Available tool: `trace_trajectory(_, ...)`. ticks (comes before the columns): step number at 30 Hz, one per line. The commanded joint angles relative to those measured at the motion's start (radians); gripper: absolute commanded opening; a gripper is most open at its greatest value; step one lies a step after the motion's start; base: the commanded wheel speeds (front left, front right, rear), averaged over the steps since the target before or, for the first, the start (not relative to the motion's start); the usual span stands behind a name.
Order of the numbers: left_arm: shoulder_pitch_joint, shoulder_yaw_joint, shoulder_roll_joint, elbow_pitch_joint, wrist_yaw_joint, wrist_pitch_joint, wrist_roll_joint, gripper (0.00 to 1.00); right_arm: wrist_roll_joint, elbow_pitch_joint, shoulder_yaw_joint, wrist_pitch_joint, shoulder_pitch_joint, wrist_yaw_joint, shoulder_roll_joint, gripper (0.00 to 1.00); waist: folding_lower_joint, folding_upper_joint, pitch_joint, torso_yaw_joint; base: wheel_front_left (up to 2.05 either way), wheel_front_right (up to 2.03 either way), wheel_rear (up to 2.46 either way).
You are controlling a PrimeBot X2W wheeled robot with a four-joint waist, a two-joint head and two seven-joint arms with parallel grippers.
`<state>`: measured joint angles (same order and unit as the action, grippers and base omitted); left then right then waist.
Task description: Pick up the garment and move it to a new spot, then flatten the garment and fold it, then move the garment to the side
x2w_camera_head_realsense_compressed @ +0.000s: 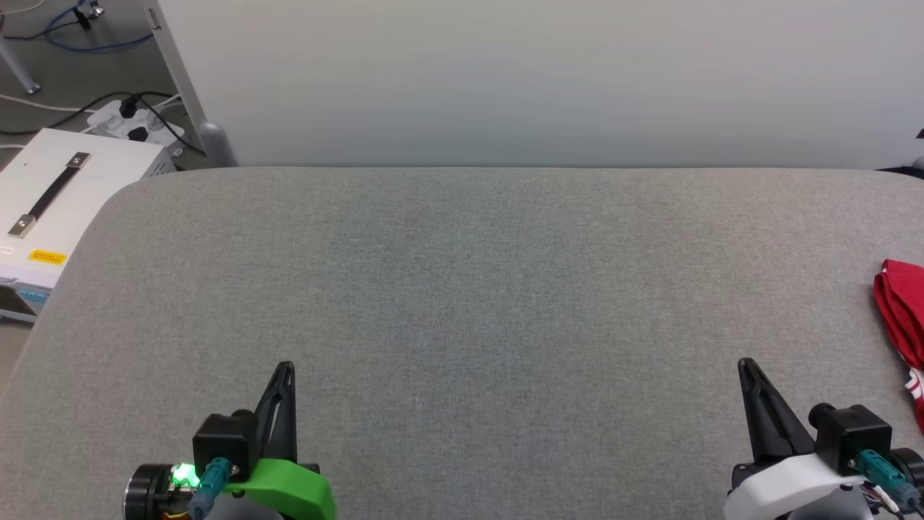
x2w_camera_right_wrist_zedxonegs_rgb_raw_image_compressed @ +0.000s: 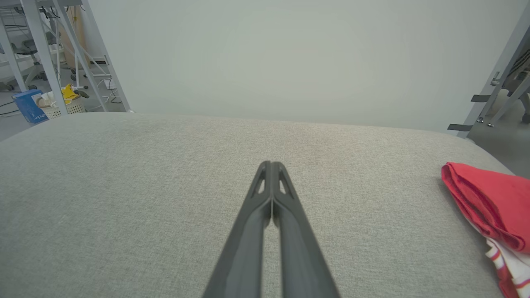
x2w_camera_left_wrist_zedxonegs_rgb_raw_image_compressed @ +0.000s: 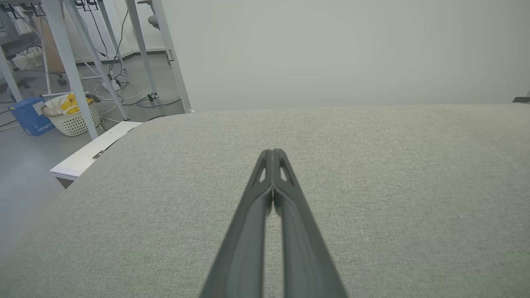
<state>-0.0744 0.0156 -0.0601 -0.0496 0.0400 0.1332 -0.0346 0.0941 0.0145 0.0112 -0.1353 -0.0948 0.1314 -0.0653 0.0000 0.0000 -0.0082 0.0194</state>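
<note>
Now, garment (x2w_camera_head_realsense_compressed: 902, 310) at table (x2w_camera_head_realsense_compressed: 462, 289) R edge, L gripper (x2w_camera_head_realsense_compressed: 285, 368) & R gripper (x2w_camera_head_realsense_compressed: 745, 365) clenched, empty, wide room between

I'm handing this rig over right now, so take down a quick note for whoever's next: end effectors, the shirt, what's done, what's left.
Left end effector: shut, empty.
Right end effector: shut, empty.
Garment: folded over at the right edge of the grey table, apart from both.
Done: looks folded and moved aside; partly out of frame.
Left: likely only checking the fold.
</note>
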Motion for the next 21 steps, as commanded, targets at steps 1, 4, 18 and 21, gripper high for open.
trace_trajectory(1,0.023,-0.005,0.005,0.007,-0.007,-0.005,0.007,0.0,-0.009,-0.007,-0.001,0.007,0.023,0.0,0.004,0.0,0.0,0.0,0.0,0.0,0.0,0.0,0.0)
trace_trajectory(4,0.025,-0.005,0.005,0.009,-0.008,-0.011,0.008,0.0,-0.013,-0.007,-0.002,0.013,0.026,0.0,0.005,0.0,0.0,0.0,0.001,-0.001,0.0,0.0,0.0)
trace_trajectory(18,0.037,-0.008,0.006,0.018,-0.016,-0.039,0.014,0.0,-0.032,-0.009,-0.004,0.041,0.042,0.0,0.007,0.0,0.0,0.0,0.002,-0.005,0.0,0.0,0.0)
trace_trajectory(21,0.039,-0.008,0.006,0.02,-0.017,-0.045,0.015,0.0,-0.036,-0.009,-0.004,0.047,0.045,0.0,0.008,0.0,0.0,0.0,0.003,-0.006,0.0,0.0,0.0)
